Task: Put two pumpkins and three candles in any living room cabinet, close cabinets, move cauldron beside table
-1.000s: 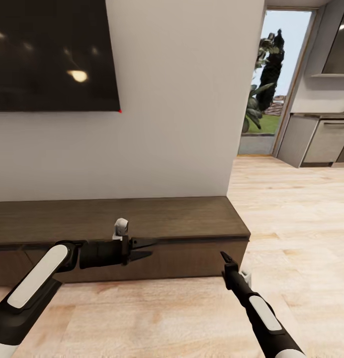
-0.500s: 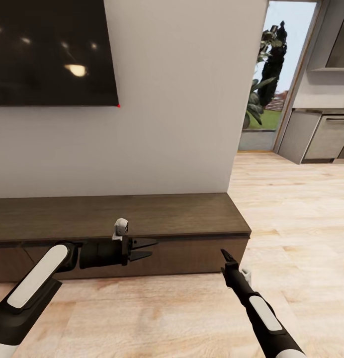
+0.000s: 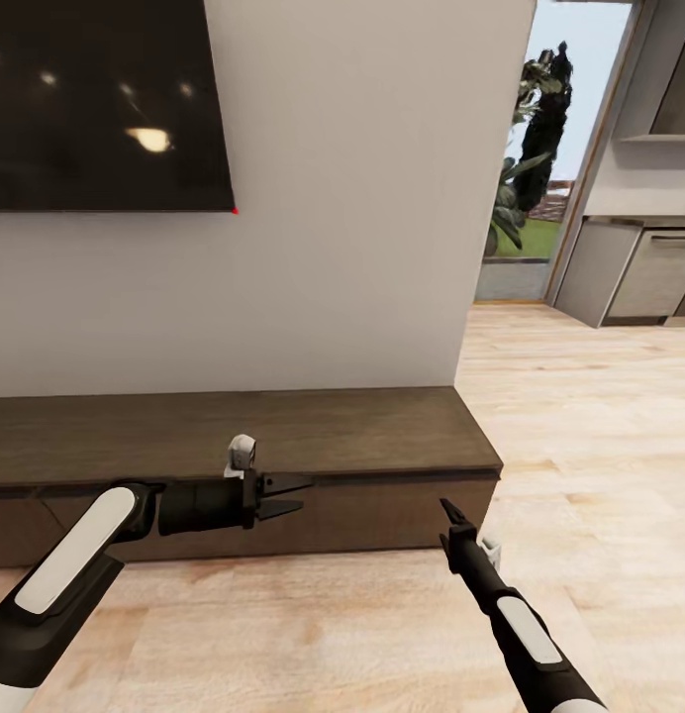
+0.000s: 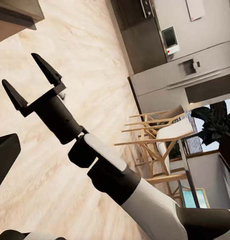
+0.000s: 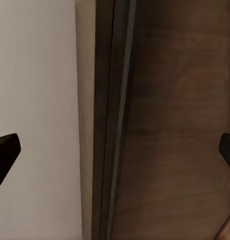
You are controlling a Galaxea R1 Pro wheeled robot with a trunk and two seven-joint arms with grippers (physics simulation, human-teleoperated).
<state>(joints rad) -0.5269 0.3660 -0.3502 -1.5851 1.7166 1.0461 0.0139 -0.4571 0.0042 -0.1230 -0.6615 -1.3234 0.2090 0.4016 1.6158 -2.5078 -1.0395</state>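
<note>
The cabinet is a long low dark brown unit against the white wall under the TV, and its flat fronts look shut. My left gripper hovers in front of the cabinet's top edge, pointing right, open with nothing between its fingers. My right gripper hangs near the cabinet's right end, just off its front. The left wrist view shows that right gripper open and empty above the floor. The right wrist view looks closely at the cabinet front. Pumpkins, candles, cauldron and table are out of view.
A black TV hangs on the wall above the cabinet. A doorway at the right leads out to a garden, with grey kitchen units beside it. Light wood floor stretches to the right. Wooden chairs show in the left wrist view.
The whole picture has shifted slightly, so the camera moved a little. Both arms keep the same pose and both grippers stay open.
</note>
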